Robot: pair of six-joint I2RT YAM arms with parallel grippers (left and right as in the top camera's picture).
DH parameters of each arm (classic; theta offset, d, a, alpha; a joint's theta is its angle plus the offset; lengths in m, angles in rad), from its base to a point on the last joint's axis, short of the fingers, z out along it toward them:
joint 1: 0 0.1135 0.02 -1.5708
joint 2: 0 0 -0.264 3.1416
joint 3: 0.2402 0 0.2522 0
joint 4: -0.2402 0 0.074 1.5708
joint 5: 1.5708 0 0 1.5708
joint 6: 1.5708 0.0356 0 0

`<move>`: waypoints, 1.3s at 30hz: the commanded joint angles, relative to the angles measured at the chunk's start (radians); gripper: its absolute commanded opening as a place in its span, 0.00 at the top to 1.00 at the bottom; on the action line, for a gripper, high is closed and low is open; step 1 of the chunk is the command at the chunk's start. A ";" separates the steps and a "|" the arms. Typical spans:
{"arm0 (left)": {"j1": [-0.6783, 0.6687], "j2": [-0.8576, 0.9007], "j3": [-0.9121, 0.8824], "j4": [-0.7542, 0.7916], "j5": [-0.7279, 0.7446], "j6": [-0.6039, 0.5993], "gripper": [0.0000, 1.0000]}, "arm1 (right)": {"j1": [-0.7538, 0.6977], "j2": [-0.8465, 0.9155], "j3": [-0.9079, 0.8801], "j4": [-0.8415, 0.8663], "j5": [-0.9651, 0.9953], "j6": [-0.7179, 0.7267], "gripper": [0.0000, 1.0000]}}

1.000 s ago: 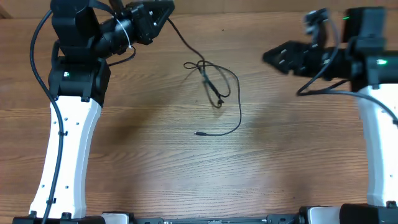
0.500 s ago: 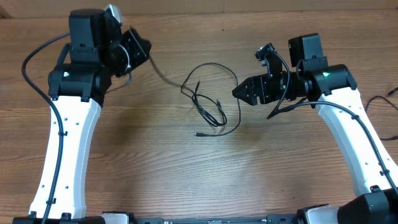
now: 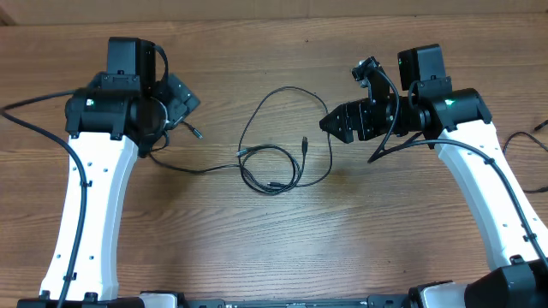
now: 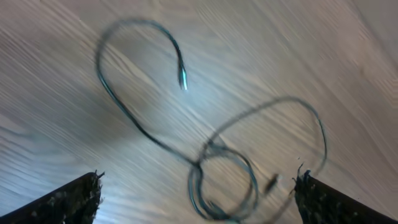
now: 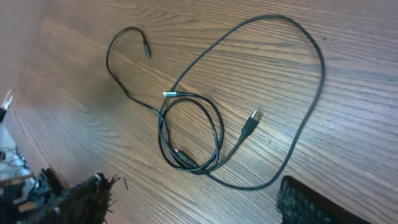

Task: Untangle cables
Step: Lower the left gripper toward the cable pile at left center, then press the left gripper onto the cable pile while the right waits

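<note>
This looks like a robot lab: a white left arm (image 3: 90, 197) and right arm (image 3: 479, 188) stand at a wood table (image 3: 274, 257).

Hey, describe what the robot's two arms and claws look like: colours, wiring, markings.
Both the left arm and right arm have a white curved lower shell and black boxy upper housings, each with a small green light. Black wires run along them. The left claw and right claw are all black too. No lettering shows.
</note>
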 commanded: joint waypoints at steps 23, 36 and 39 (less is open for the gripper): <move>-0.241 0.042 -0.562 0.417 0.081 -0.452 0.55 | 0.003 0.000 0.000 -0.001 0.030 -0.004 0.02; -0.280 0.245 -0.562 0.602 0.075 -0.404 0.46 | 0.003 0.000 0.000 -0.008 0.030 -0.004 0.01; -0.280 0.249 -0.562 0.602 0.030 -0.404 0.48 | 0.003 0.000 0.000 -0.008 0.030 -0.004 0.01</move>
